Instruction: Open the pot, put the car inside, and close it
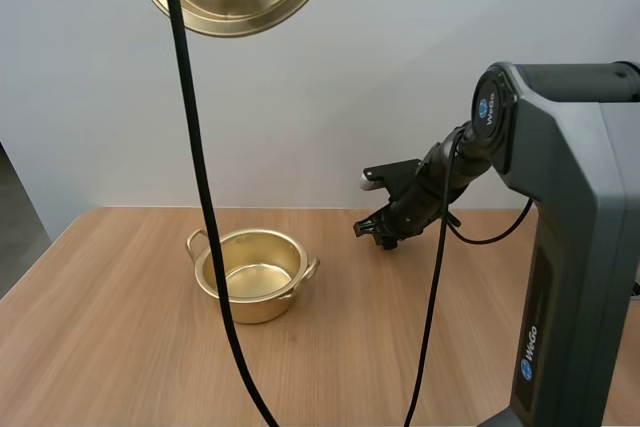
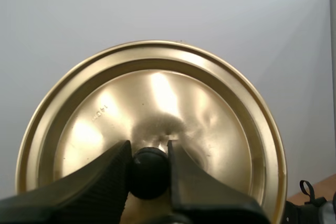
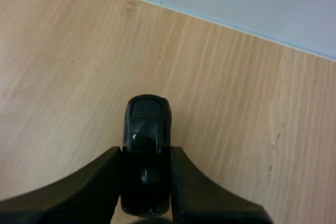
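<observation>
Left hand (image 2: 148, 145) clamps the lid (image 2: 157, 93) by its knob (image 2: 149, 174), clearing the open pot (image 1: 255, 272) for the car (image 3: 148, 114) pinched in right hand (image 3: 146, 151).

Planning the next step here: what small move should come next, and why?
Probably swing the right pincer left until the car, now over bare table beside the open pot, hangs above it; the left pincer holds the lid well clear.
</observation>
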`<move>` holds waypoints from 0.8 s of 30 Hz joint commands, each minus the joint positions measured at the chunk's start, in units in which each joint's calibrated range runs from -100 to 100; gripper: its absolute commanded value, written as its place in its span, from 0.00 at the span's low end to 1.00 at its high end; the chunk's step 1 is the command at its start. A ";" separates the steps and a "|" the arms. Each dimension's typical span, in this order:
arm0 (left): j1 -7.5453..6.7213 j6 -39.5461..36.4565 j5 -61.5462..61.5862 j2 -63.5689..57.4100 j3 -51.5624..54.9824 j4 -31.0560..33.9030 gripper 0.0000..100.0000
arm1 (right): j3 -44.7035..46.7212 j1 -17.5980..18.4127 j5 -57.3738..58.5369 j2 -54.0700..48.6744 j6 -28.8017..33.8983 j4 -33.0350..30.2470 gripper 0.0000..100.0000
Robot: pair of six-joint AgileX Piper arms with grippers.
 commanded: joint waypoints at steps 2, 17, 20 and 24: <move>0.00 0.00 0.25 0.10 0.01 -0.06 0.00 | -0.11 0.08 4.41 -5.45 -0.08 0.60 0.00; 0.00 0.00 -0.66 0.10 0.01 -0.28 0.00 | 3.66 6.20 63.03 -16.94 -33.55 32.67 0.00; 0.00 0.00 -0.66 0.10 0.01 -0.28 0.00 | 4.69 9.28 55.56 -14.76 -34.90 32.56 0.00; 0.00 0.00 -0.56 0.10 0.01 -0.01 0.00 | 4.69 12.34 46.80 -12.75 -35.03 29.88 0.00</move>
